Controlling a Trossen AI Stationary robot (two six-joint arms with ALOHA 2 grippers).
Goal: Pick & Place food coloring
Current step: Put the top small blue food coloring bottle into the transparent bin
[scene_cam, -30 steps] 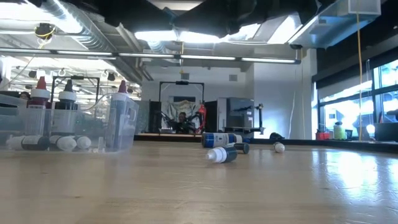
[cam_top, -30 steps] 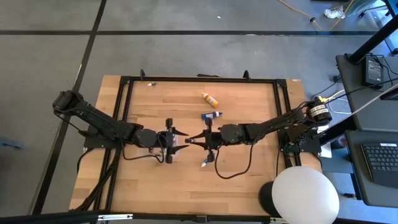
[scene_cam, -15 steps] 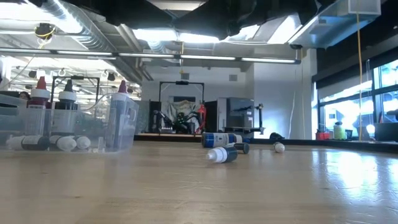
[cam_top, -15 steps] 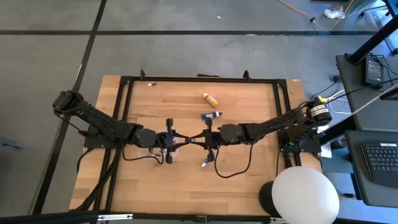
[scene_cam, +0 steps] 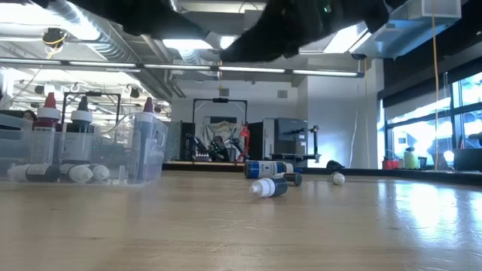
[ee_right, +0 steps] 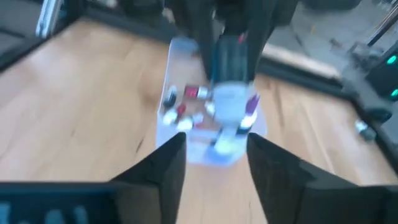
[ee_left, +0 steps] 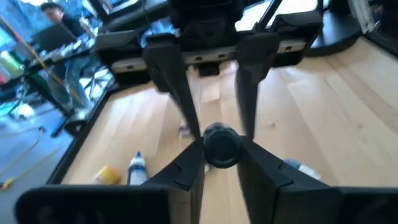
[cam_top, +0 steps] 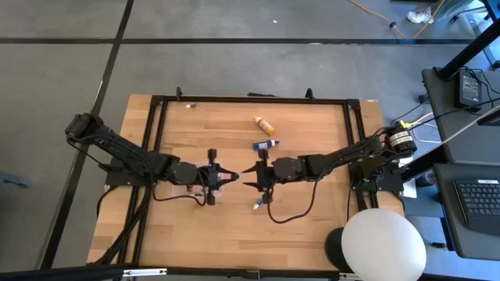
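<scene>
High view: a dark-capped food coloring bottle [ee_left: 222, 145] is being pinched by the left gripper [cam_top: 232, 177] over mid-table, beside the clear tray [scene_cam: 143, 150]. The right gripper [cam_top: 248, 177] is being held spread, facing it.

A wooden table [cam_top: 297, 226] carries a clear tray [scene_cam: 147, 154] and loose dropper bottles [cam_top: 265, 123].

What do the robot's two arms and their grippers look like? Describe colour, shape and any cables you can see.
Both arms are black and slim, built from jointed segments. Each ends in a gripper with two dark, tapering fingers: the left gripper and the right gripper. A thin black cable loops loosely below each forearm. The right arm's base carries a round joint with an orange-and-silver band.
</scene>
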